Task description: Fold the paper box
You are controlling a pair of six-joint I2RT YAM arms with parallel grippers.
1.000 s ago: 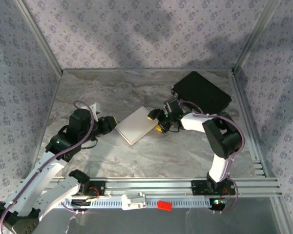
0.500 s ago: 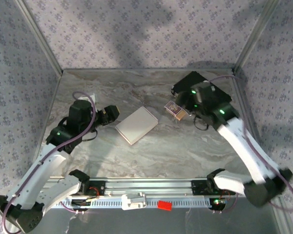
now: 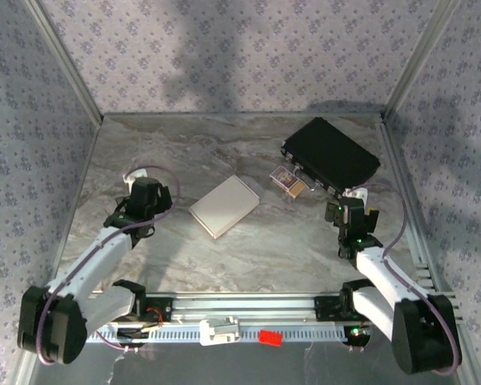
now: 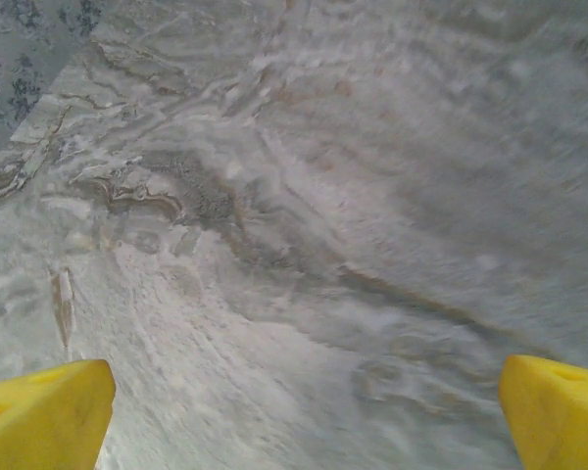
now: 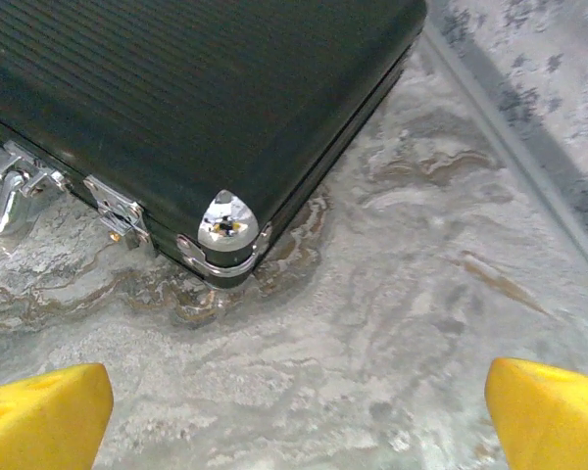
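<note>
Overall: 2 arms reach low over a grey marbled table (image 3: 184,144), the left arm at the left side and the right arm at the right, with the task's piece lying between them.
Paper box (image 3: 224,206): a flat white piece near the middle of the table, lying at a slant, with neither arm touching it; its creases and tabs are too small to make out from above.
Left gripper (image 3: 160,196): just left of the paper box, near it but apart; jaws spread wide with nothing between them.
Left wrist view: 2 yellow fingertips (image 4: 41,416) sit at the bottom corners, far apart, with bare marbled table between and ahead of them.
Right gripper (image 3: 354,213): near the table's right edge, in front of the black case's near corner and well apart from the paper box; jaws spread wide and holding nothing.
Right wrist view: 2 yellow fingertips (image 5: 39,411) sit at the bottom corners, and the case's chrome-capped corner lies ahead of them, not touched.
Black case (image 3: 330,151): closed, ribbed on top, lying at a slant in the far right part of the table; metal latches show along its near-left side.
Packet (image 3: 289,181): small, tan and purple, just beside the case's near-left side, between the case and the paper box; whether it touches the case I cannot tell.
Walls (image 3: 224,56): patterned grey panels on 3 sides.
</note>
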